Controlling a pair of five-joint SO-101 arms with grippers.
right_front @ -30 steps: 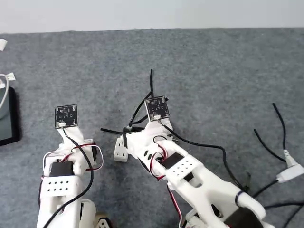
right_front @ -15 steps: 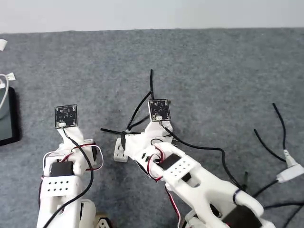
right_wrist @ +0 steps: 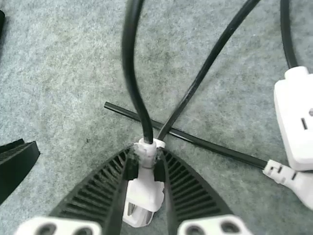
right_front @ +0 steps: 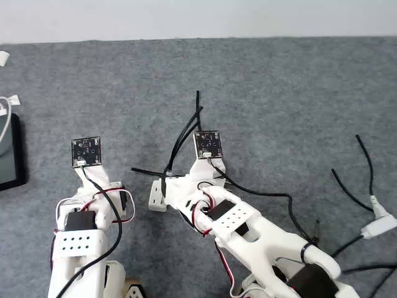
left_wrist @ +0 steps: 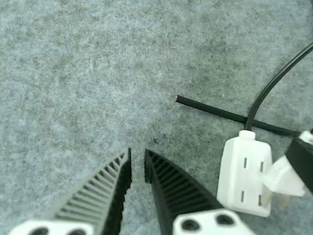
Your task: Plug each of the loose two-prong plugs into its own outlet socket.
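My right gripper (right_wrist: pixel 145 164) is shut on a white two-prong plug (right_wrist: pixel 143 192), whose black cord (right_wrist: pixel 131 73) rises away from the fingers. A white outlet socket (right_wrist: pixel 295 125) lies close beside it on the grey carpet, with a second white plug (right_wrist: pixel 278 171) on a thin cord at its foot. From the left wrist another socket, under the held plug, shows its slots facing up. My left gripper (left_wrist: pixel 137 157) hangs just over the bare carpet, shut with a slim gap and nothing in it. From above, that other socket (right_front: pixel 156 195) sits between the two arms.
Thin black cords (right_front: pixel 180 139) cross the carpet around the right arm's wrist. More loose cords with white connectors (right_front: pixel 378 222) lie at the right edge. A dark flat device (right_front: pixel 9 152) sits at the left edge. The far carpet (right_front: pixel 279 81) is bare.
The right arm has come down slightly with the plug in its gripper, and the black cord has bent to follow. The left arm has not moved.
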